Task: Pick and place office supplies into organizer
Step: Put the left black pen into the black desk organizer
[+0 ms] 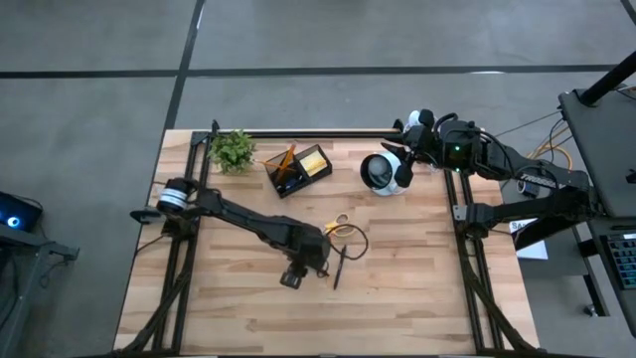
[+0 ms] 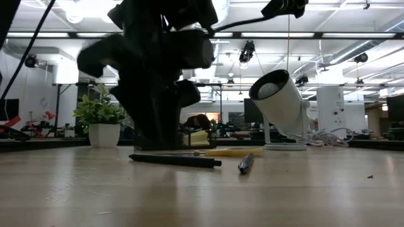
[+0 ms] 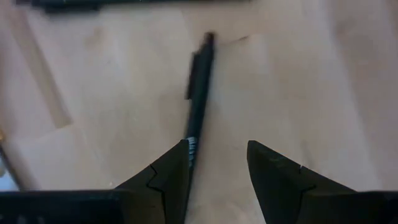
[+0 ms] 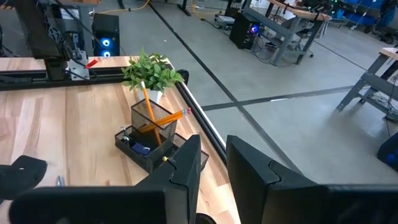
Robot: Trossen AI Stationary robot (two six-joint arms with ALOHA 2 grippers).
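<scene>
My left gripper hangs open, pointing steeply down, low over the middle of the table. A dark pen lies flat on the wood; its near end reaches one fingertip, and the other finger stands apart from it. A second dark pen lies just to the right. Scissors with yellow handles lie beyond them. The black organizer stands at the back with orange pencils leaning in it. My right gripper waits high at the back right, slightly open and holding nothing. My left gripper: the pen's near end runs up to the inner edge of one fingertip. I cannot tell whether they touch. The pen lies flat on the table, along the fingers' line, not between them.
A small green plant stands left of the organizer. A white round lamp-like cup stands to the organizer's right. A thin cable loop hangs from my left arm near the scissors. Bare wood stretches along the near edge.
</scene>
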